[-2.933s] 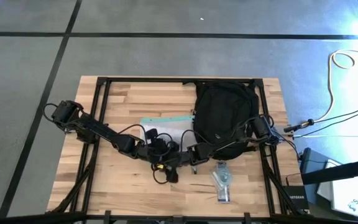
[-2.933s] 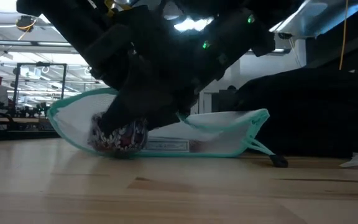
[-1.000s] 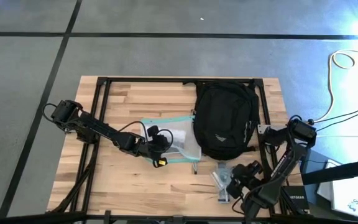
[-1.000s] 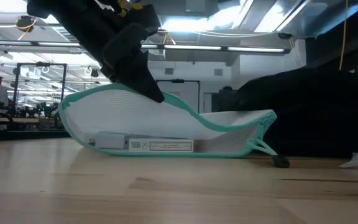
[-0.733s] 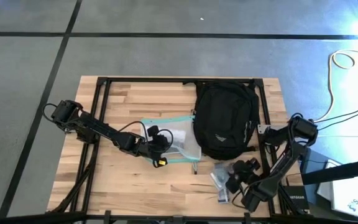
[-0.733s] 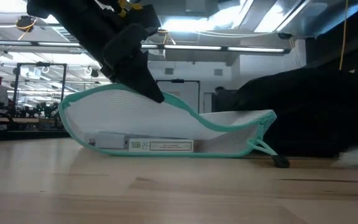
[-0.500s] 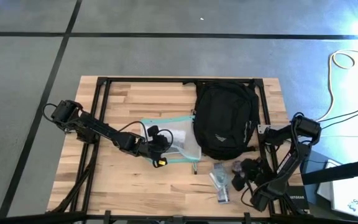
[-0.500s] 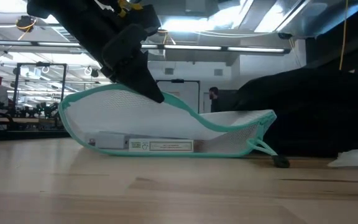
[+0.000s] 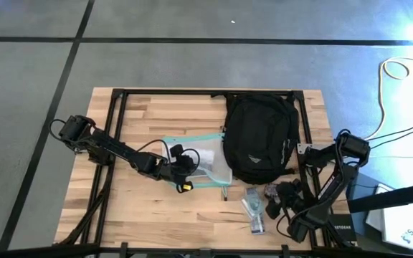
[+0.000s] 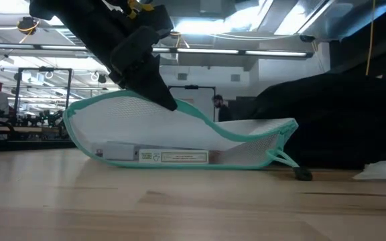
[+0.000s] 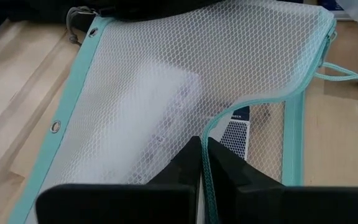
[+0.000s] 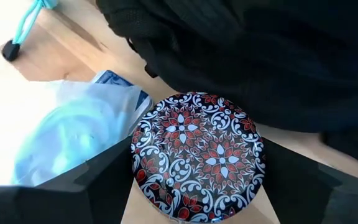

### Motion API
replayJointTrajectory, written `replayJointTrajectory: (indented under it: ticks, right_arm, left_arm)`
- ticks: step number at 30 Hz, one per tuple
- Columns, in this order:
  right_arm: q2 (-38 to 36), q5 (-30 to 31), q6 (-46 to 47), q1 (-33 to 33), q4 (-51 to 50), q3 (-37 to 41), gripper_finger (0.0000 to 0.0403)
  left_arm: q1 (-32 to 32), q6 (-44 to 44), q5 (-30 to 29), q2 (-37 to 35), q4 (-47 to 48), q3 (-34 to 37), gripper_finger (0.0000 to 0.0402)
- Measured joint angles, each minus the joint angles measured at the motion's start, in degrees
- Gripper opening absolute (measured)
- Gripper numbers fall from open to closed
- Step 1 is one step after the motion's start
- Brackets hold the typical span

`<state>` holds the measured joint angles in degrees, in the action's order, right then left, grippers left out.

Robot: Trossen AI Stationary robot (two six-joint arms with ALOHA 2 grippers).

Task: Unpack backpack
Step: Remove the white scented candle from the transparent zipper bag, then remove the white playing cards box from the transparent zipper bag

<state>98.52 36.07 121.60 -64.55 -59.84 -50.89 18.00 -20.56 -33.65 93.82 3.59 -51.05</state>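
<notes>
Whereas 2.9 s earlier both arms met over the clear teal-edged pouch [image 9: 205,159] beside the backpack [image 9: 258,137], the right arm now stands at the tabletop's [image 9: 142,215] right near corner, and its right claw [image 9: 273,203] has come back toward the pack from the spot farther out where it hung a second ago. The left claw [image 9: 186,172] has not shifted: it stays pinched shut on the pouch's teal rim, lifting that rim into an arch in the low view, with a flat labelled card lying inside. The patterned tin [image 12: 197,155] seen within the pouch earlier is out of it; the right claw carries this round red, white and black tin between its widely spread fingers [image 12: 297,180], just beside the backpack's near edge.

Count: one backpack, one pouch, one tin, one crinkled clear plastic bag [image 9: 254,208], two arms.

The backpack lies flat on the right half of the tabletop, its left side touching the pouch. Its long axis runs from the far edge toward the near edge; the rounded end points to the near edge, and the small pale logo sits toward the near end. The plastic bag lies on the wood near the pack's near end, just left of the right claw.
</notes>
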Motion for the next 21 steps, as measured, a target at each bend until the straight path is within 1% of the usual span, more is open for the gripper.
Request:
replayJointTrajectory:
  ticks: [3, 9, 11, 16, 21]
  right_arm:
    - [0.0, -0.27, -0.17, 0.21, 0.2, 0.0, 0.0304]
    - [0.0, -1.6, -0.22, 0.24, 0.79, 0.0, 0.0372]
    - [0.0, -2.31, -0.37, 0.22, 0.75, 0.0, 0.0389]
    - [-0.55, -2.5, -0.37, 0.22, -0.36, 0.0, 0.0398]
    - [-4.21, 4.09, -0.13, 0.93, -2.27, -0.02, 0.0399]
  left_arm:
    - [0.0, -0.02, 0.0, 0.0, -0.02, 0.0, 0.0]
    - [0.0, -0.03, -0.02, 0.0, -0.02, 0.0, 0.0]
    - [0.0, -0.04, -0.02, 0.0, -0.02, 0.0, 0.0]
    - [0.02, -0.04, -0.02, 0.0, -0.02, 0.0, 0.0]
    - [0.0, -0.04, -0.02, 0.0, -0.03, 0.0, 0.0]
